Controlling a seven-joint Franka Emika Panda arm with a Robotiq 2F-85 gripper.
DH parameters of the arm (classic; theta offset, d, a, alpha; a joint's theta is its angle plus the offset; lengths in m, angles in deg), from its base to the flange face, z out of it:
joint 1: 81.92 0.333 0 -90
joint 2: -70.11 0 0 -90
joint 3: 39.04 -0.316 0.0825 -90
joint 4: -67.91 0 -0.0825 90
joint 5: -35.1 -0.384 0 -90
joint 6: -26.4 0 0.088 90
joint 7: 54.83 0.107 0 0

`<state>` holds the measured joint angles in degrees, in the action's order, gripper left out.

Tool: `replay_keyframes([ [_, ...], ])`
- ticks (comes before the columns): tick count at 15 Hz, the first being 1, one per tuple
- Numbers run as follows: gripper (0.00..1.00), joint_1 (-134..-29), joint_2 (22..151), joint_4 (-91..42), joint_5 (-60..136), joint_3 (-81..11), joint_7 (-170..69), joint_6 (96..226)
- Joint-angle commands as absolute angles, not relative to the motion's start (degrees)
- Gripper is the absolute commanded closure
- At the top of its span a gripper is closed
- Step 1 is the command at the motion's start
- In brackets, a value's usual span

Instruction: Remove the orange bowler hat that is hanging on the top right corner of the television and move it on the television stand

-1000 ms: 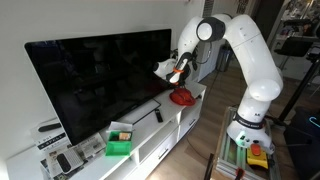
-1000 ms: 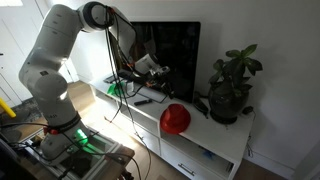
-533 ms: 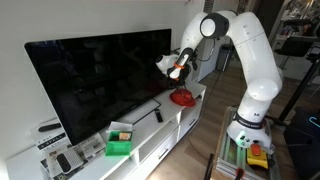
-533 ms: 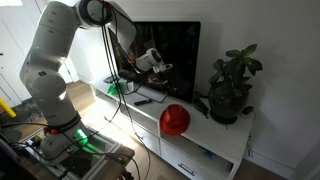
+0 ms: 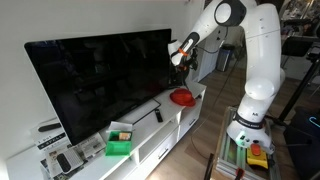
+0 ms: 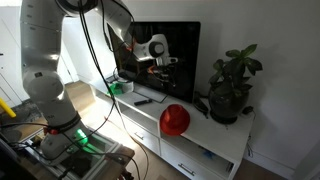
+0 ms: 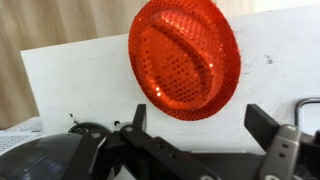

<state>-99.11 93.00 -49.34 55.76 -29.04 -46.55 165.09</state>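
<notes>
In an exterior view, the gripper (image 5: 180,54) is a small dark shape beside the right edge of the television (image 5: 100,75), and I cannot tell from here how its jaws stand. The orange bowler hat (image 5: 182,97) sits on the television stand (image 5: 150,128), at the end of the top nearest the robot's base. It is well below the gripper and apart from it. The stand's other end is cut off by the picture's edge, and a green box (image 5: 120,146) lies on that side near the front edge.

In an exterior view from the opposite side, the arm runs out of the top of the picture. The gripper (image 6: 160,62) hangs in front of the television (image 6: 182,45) and is hard to pick out against the black screen. The hat (image 6: 175,119) rests at the front edge of the stand (image 6: 215,138), lower than the gripper and nearer the potted plant (image 6: 230,85) at the stand's end.

In the wrist view, the gripper (image 7: 203,120) is plainly spread wide with nothing held. Its fingers (image 7: 268,128) stand apart and the hat (image 7: 187,60) lies on the white top beyond them, in line with the gap. The hat's upper rim is clipped by the picture's edge.
</notes>
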Motion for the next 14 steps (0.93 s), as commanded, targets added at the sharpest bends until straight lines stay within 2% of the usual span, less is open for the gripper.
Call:
replay_keyframes([
  [1,0.00,-100.5,85.2,-55.1,45.7,-29.2,-57.8,163.1],
  [8,0.00,-99.7,76.1,-58.9,44.9,-25.4,-63.0,157.4],
  [14,0.00,-99.8,68.1,-62.1,48.1,-22.9,-61.1,158.0],
])
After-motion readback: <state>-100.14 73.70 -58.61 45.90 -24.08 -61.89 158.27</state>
